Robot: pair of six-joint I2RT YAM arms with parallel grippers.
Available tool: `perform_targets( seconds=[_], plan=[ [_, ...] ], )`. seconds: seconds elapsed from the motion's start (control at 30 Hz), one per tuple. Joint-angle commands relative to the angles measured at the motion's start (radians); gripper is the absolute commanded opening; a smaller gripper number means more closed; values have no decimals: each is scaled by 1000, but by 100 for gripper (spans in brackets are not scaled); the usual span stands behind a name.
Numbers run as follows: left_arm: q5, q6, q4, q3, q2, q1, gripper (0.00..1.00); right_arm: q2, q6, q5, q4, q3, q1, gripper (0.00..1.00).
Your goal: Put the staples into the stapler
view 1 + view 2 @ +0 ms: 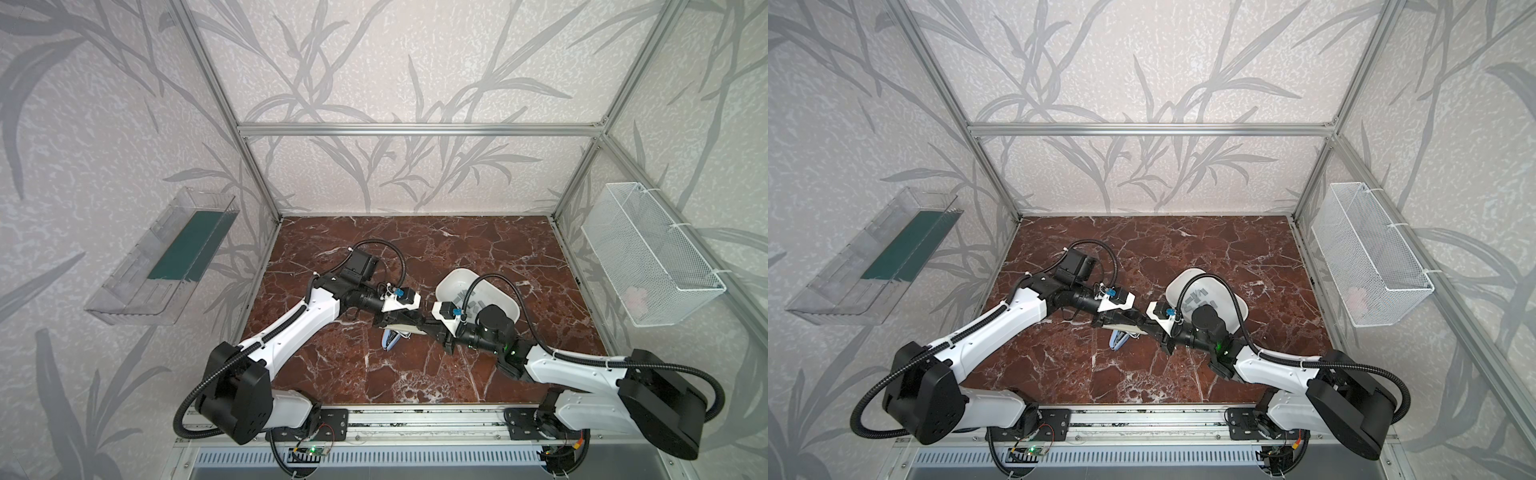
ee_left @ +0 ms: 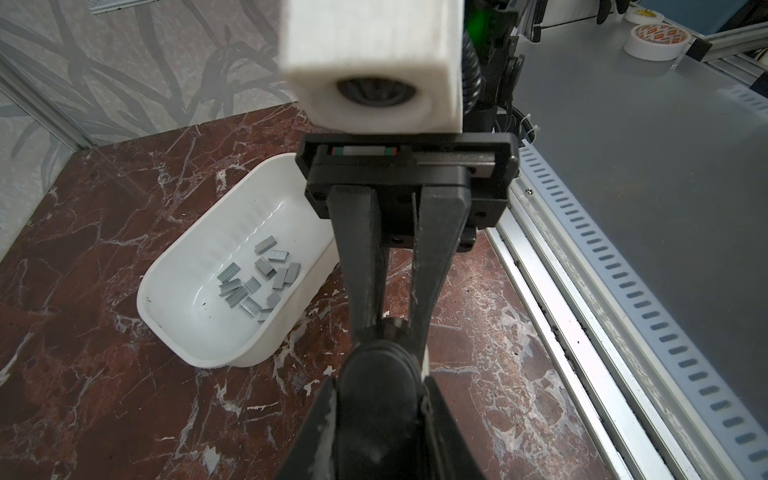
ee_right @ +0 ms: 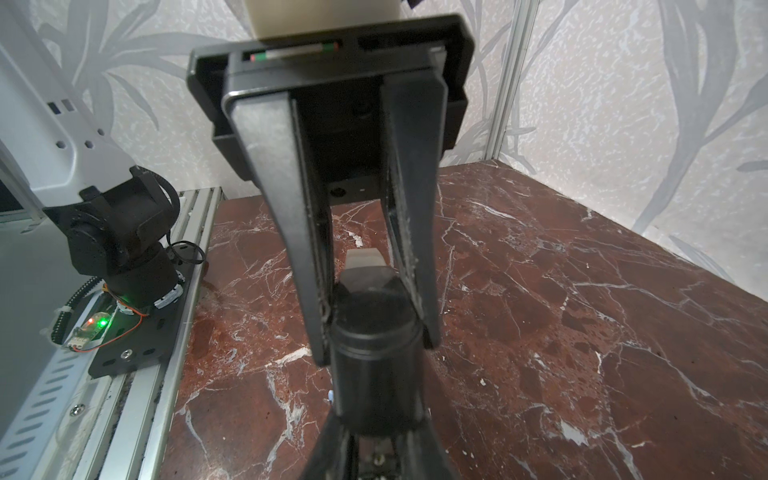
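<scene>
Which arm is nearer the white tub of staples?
Right. The right arm overhangs the white tub at its near rim in both top views; the left arm reaches in from the left and ends short of it.

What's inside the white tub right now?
Loose grey staple strips, about a dozen, scattered on the floor of the white tub, seen from the left wrist. In both top views the right arm and its cable cover part of the inside.
</scene>
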Motion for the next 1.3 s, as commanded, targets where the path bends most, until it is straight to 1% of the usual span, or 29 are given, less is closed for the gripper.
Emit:
perform_targets(
  seconds=[0.0,0.17,0.43,0.5,0.57,0.6,0.7,0.8,0.87,0.9,0.93,1.0,1.1,1.17,1.27],
  plan=[
    [71,8,119,10,-29,30,0,-23,47,57,-120,-84,7,0],
    [86,-1,133,8,-35,42,0,-49,42,103,-162,-100,23,0],
    [86,-18,161,-3,-56,55,0,22,49,149,-136,-101,34,0],
    [59,-85,240,-22,-56,62,0,18,57,192,-123,-108,46,0],
    [3,-148,328,-45,-58,67,0,8,63,284,-109,-122,81,0],
    [-18,-182,371,-57,-59,69,0,3,64,313,-108,-126,93,0],
    [-68,-242,462,-77,-62,77,0,-5,69,354,-82,-151,130,0],
    [-106,-268,505,-84,-64,80,0,-11,83,383,-58,-172,155,0],
    [-132,-289,556,-101,-65,85,0,-24,87,433,-65,-181,166,0],
    [-143,-303,582,-113,-66,89,0,-34,90,453,-71,-186,201,0],
    [-168,-332,631,-127,-63,92,0,-46,97,477,-82,-191,210,0],
    [-198,-351,684,-143,-56,95,0,-73,110,498,-92,-207,222,0],
    [-226,-364,729,-154,-38,95,0,-127,131,549,-123,-230,251,0],
    [-255,-388,770,-161,-26,96,2,-169,144,583,-146,-245,274,0],
    [-279,-407,836,-185,-22,96,3,-236,165,611,-176,-255,304,0]
  ],
)
